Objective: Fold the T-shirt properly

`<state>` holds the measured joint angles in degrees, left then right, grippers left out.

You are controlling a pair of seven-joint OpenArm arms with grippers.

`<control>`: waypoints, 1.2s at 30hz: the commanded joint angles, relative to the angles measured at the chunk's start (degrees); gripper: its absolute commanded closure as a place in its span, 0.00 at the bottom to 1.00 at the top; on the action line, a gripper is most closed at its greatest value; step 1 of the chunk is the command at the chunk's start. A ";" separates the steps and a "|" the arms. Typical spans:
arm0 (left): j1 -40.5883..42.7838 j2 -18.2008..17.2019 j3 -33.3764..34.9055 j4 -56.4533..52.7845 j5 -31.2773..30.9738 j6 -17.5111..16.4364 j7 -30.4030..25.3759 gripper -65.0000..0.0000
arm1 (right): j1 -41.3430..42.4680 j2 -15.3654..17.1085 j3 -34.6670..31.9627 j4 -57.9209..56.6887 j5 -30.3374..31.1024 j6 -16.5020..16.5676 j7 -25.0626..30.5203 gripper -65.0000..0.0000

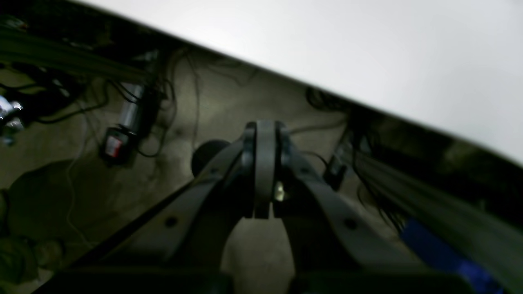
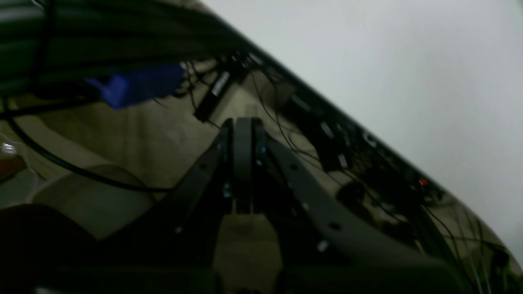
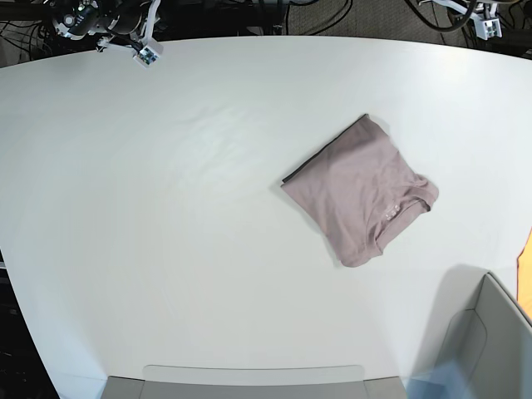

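T-shirt lies right of centre on the white tabletop, already a compact folded packet, roughly square and turned at an angle. Neck rib shows at its right edge, a darker folded edge along the left side. No sleeves sticking out, layers stacked flat. Judging from that, the fold looks done or nearly so; maybe a squaring-up left at most.

Both arms are moving at the far edge, well apart from the cloth, one at the far left corner and one at the far right corner in the base view. Probably pulled back there so they stay clear of the packet and don't drag it.

Left claw: fingers pressed together, nothing between them. Wrist view looks past the tabletop edge onto floor, cables and a power brick; no cloth in it.

Right claw: also closed and empty, pointing off the tabletop edge over cables and a blue connector. No cloth there either.

Grey bin sits at the near right corner, near the shirt but not touching it. A second grey tray rim runs along the near edge. Frames are dim and blurred in the wrist views.
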<state>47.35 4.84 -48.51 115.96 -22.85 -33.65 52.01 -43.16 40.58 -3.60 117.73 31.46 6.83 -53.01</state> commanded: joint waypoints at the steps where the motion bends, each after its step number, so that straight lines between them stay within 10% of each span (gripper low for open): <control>1: 1.83 -0.14 -0.50 0.74 -0.58 0.37 -1.06 1.00 | -1.11 0.61 0.04 0.99 0.93 0.16 0.66 1.00; 13: 5.70 1.62 2.14 -2.51 -0.23 0.37 0.52 1.00 | -1.63 4.74 -21.86 0.38 -20.52 0.07 0.66 1.00; 23: 5.35 -1.90 10.67 -21.68 -0.05 0.73 -5.11 1.00 | 4.52 4.83 -29.15 -9.12 -21.22 0.07 0.66 1.00; 36: -11.09 -3.74 15.41 -47.87 19.82 0.73 -11.53 1.00 | 18.32 2.02 -44.62 -29.51 -21.31 -0.28 5.32 1.00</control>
<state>35.33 1.52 -32.99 67.44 -3.25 -32.82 40.29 -24.71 41.58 -48.25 87.24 10.24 6.35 -47.55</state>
